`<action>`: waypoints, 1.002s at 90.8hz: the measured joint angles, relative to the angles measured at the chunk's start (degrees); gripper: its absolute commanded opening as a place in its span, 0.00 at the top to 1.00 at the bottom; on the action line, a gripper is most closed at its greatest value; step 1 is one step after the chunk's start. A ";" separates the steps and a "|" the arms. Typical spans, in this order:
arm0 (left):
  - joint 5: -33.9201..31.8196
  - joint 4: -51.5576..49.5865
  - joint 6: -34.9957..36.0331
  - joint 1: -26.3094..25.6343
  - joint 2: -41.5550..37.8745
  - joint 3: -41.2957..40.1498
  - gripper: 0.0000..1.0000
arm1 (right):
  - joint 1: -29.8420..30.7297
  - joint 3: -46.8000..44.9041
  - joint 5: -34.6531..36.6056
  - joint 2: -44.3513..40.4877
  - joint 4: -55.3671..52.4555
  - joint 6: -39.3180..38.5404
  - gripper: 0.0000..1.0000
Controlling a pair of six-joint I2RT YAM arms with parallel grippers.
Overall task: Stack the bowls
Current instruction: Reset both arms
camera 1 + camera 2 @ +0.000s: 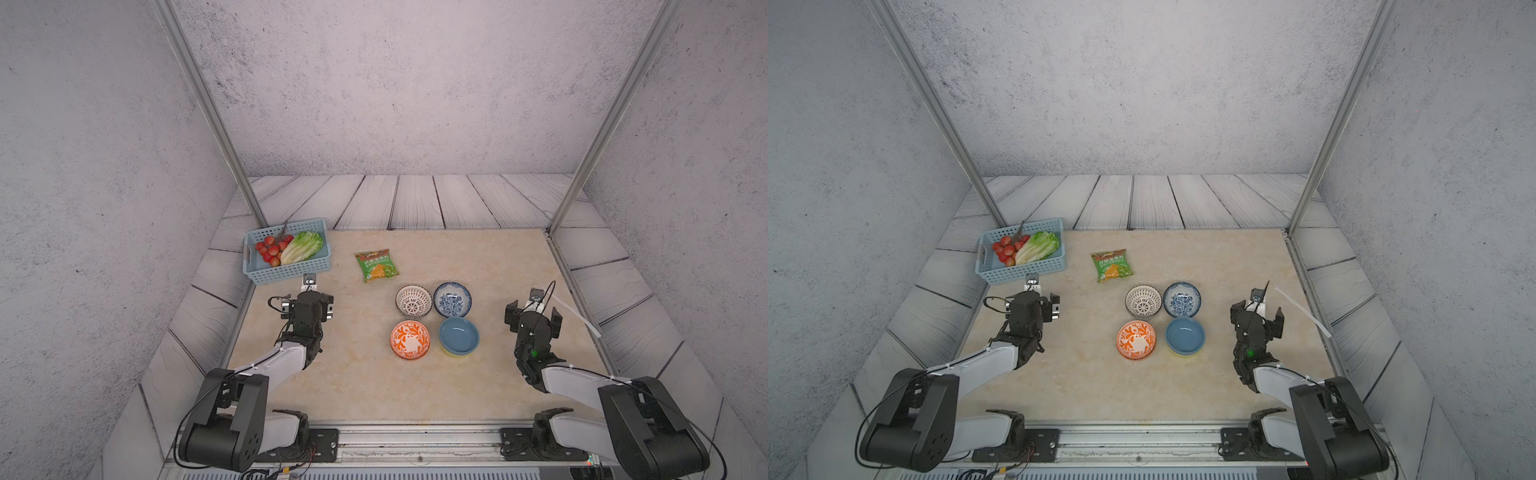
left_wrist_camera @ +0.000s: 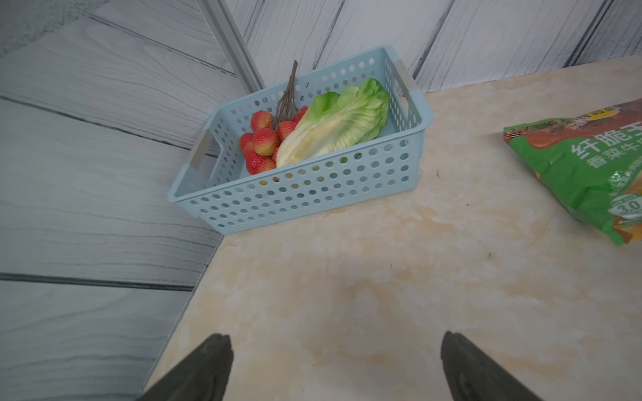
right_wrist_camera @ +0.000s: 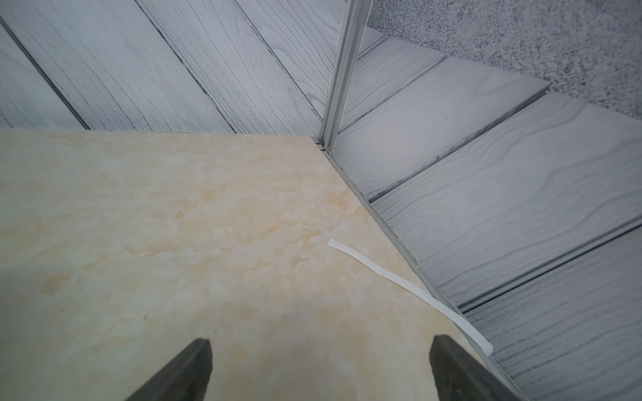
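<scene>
Ceramic bowls — right of left end effector

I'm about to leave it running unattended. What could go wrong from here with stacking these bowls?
1. The lattice bowl, blue-floral bowl, orange-scroll bowl and slate-blue bowl sit close together in a square; the wide-open right end effector reaching for one rim may knock its neighbour.
2. The slate-blue bowl rests in a lime-green bowl, so a grip could catch both rims or tip the pair.
</scene>
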 measured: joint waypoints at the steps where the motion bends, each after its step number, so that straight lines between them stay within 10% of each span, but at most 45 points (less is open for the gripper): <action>1: 0.26 0.61 0.09 0.11 0.35 -0.02 0.00 | -0.31 0.04 -0.37 0.50 0.57 0.00 0.01; 23: 9.66 12.41 0.26 4.72 8.46 -1.05 0.00 | -2.93 0.20 -10.47 20.50 18.73 -2.27 0.01; 91: 16.04 13.31 -2.56 8.68 12.33 0.31 0.00 | -5.25 8.52 -17.07 18.47 9.84 -1.62 0.01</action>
